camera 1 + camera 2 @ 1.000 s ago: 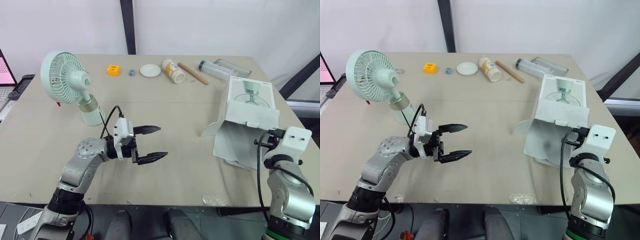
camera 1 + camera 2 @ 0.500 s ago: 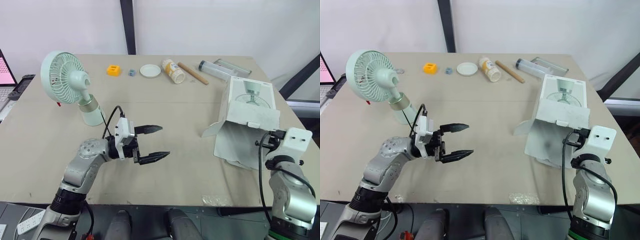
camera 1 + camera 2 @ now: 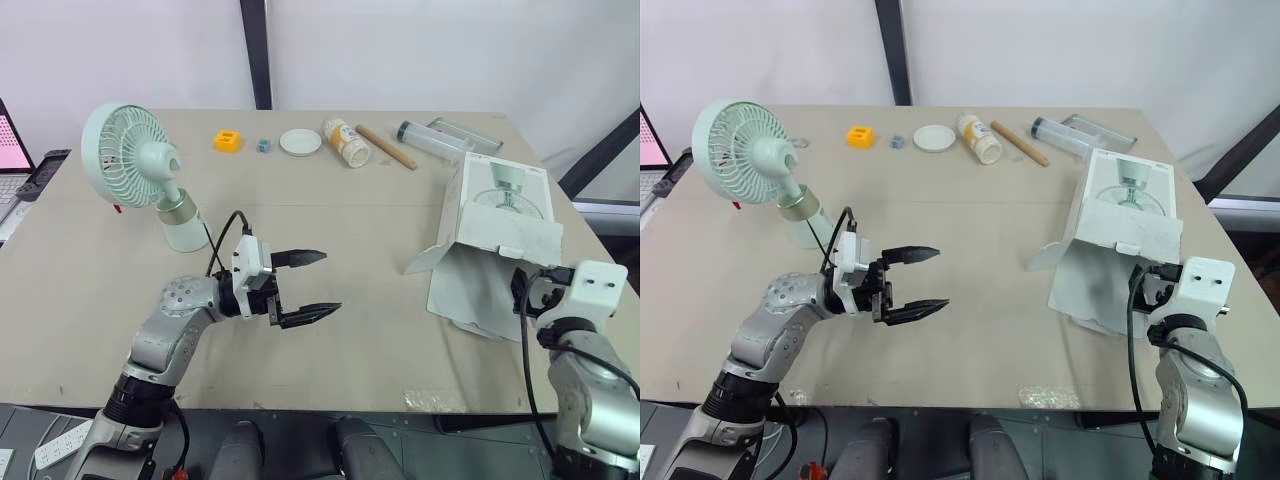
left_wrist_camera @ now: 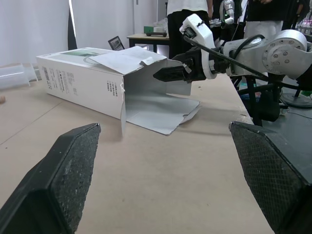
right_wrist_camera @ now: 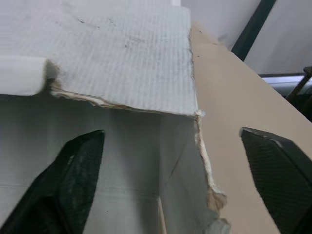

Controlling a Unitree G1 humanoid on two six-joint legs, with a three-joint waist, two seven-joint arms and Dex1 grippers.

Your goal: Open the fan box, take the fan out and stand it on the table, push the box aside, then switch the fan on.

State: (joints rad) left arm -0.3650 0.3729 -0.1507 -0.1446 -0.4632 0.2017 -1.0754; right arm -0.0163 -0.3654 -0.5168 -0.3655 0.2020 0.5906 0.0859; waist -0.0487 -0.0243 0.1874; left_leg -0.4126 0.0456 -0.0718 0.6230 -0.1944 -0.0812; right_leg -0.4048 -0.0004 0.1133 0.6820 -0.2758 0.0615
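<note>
The pale green fan [image 3: 130,160] stands upright on its base at the table's back left. The white fan box [image 3: 495,235] lies on its side at the right, its flaps open toward the table's front. My left gripper [image 3: 328,283] is open and empty above the middle of the table, to the front right of the fan and pointing toward the box [image 4: 97,80]. My right gripper [image 5: 171,132] is open at the box's open end, its fingers spread before the torn flap [image 5: 122,73] and holding nothing.
Along the back edge lie an orange block [image 3: 228,140], a white lid [image 3: 300,141], a small bottle [image 3: 346,142], a wooden stick [image 3: 386,146] and a clear tube [image 3: 440,136]. A laptop [image 3: 10,140] sits off the left edge. Bare tabletop [image 3: 370,220] separates fan and box.
My right gripper has gone from shut to open and drawn back slightly from the box's mouth. My left gripper has edged a little to the right, still open.
</note>
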